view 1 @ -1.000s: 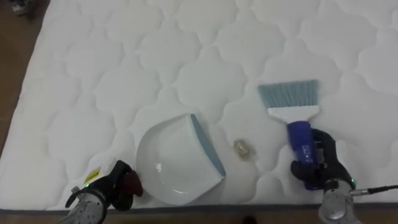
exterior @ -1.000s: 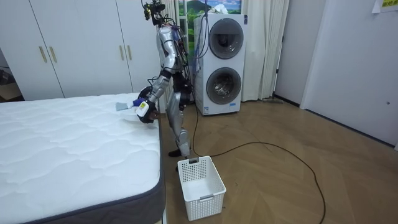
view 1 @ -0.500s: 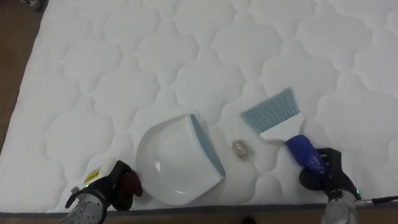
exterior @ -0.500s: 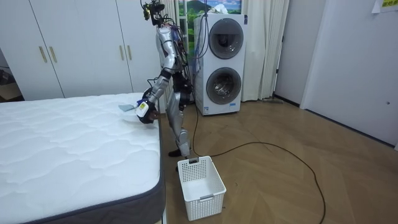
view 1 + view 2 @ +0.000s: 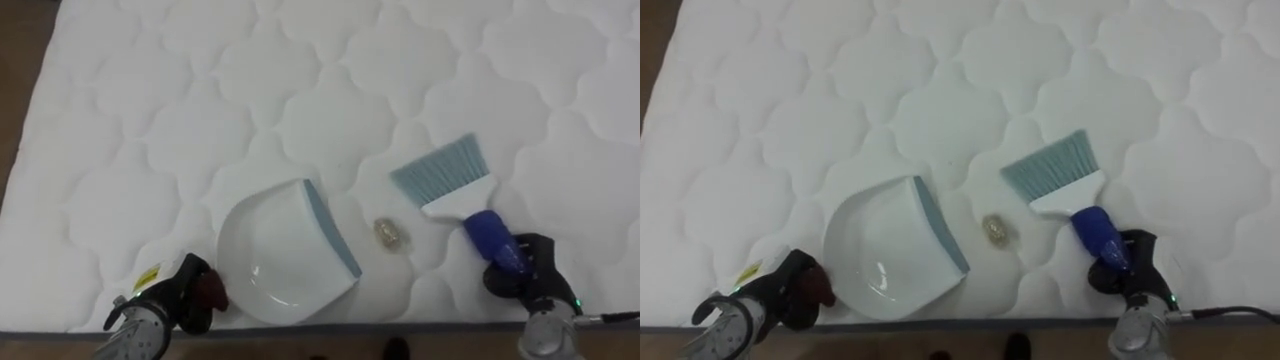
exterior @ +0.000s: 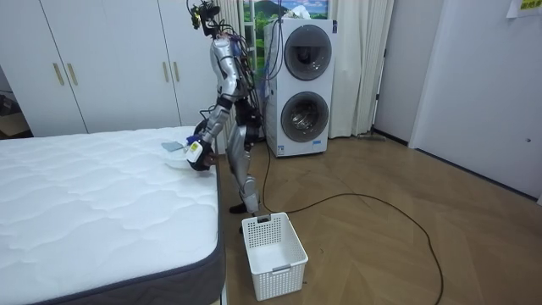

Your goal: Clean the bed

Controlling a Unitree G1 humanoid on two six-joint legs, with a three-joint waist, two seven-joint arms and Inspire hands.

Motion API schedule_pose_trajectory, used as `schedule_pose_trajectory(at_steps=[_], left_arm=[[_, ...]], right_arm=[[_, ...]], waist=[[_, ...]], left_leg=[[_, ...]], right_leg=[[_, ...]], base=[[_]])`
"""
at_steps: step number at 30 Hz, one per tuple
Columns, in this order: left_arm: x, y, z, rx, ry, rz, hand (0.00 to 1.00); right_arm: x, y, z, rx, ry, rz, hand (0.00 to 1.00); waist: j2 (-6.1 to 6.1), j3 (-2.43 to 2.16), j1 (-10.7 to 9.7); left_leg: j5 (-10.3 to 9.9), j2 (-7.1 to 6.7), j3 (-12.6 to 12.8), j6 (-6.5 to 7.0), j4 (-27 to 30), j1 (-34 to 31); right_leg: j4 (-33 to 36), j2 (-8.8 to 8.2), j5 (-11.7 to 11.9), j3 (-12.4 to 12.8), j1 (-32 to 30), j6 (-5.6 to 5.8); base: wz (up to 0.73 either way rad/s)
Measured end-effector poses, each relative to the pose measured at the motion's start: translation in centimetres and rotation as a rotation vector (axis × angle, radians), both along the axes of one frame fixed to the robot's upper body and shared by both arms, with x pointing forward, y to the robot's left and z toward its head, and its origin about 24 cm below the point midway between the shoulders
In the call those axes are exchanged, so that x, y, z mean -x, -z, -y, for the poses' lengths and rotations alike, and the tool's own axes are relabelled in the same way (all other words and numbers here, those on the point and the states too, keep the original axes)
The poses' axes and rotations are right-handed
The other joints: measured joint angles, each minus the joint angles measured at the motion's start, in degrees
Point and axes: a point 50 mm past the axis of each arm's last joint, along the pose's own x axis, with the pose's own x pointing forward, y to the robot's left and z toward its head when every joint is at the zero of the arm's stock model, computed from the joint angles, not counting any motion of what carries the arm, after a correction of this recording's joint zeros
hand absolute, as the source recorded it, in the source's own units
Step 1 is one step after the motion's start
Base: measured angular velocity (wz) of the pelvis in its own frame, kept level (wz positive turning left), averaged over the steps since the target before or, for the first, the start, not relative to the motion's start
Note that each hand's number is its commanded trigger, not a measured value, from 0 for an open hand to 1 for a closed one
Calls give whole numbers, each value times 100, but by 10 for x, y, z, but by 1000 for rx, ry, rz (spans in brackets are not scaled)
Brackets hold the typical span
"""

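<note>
Sweeping step: left hand (image 5: pixel 165 305) curled round the dustpan (image 5: pixel 280 250) handle at the bed's (image 5: pixel 300 80) near edge. Crumb (image 5: pixel 392 235) lies just beside the pan's lip. Brush (image 5: pixel 445 180), clamped in right hand (image 5: pixel 525 275), should land beyond the crumb and drag low toward the lip.

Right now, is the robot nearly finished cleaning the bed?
Not quite. Done: the left hand holds the dustpan flat on the bed, open edge facing a small scrap. In hand: the right hand grips the brush, bristles just to the scrap's right, apart from it. Left: the scrap is not in the dustpan yet; it needs sweeping in, then probably tipping into the white basket on the floor.
</note>
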Motion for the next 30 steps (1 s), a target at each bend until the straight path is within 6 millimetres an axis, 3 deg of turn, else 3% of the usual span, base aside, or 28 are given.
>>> schedule_pose_trajectory(at_steps=[6, 9, 13, 16, 19, 30], left_arm=[[-8, -9, -6, -54, 27, 22, 100], [-12, -20, -19, -110, 50, 46, 100], [-14, -31, -33, -186, 86, 50, 100], [-14, -35, -44, -218, 82, 27, 100], [-17, -37, -47, -225, 80, 1, 100], [-36, -55, -52, -228, 115, -36, 100]], right_arm=[[-9, -14, 25, 114, -67, -38, 100], [-16, -32, 51, 262, -132, -89, 100], [-29, -75, 97, 558, -251, -179, 100], [-37, -97, 112, 715, -305, -244, 100], [-46, -105, 110, 830, -395, -296, 100], [-73, -132, 96, 1207, -663, -416, 100]], waist=[[-151, 3, 41], [-355, -4, 115], [-593, -2, 221], [-759, -2, 246], [-885, -3, 271], [-1027, 1, 357]], left_leg=[[16, -66, 6, 27, 25, -114], [16, -40, -7, 28, 104, -194], [16, -16, 15, 29, 109, -266], [16, 18, 20, 28, 133, -262], [14, 61, 49, 24, 203, -302], [-33, 116, 40, 17, 384, -442]], right_leg=[[118, -85, -37, 1, -157, 25], [125, -60, -17, 17, -217, 5], [189, -47, 13, 21, -315, -21], [186, -8, 25, 35, -313, -42], [171, 23, 39, 41, -325, -69], [182, 45, 85, 0, -406, -117]], base=[[3], [-1], [-4], [-7], [-3], [-1]])
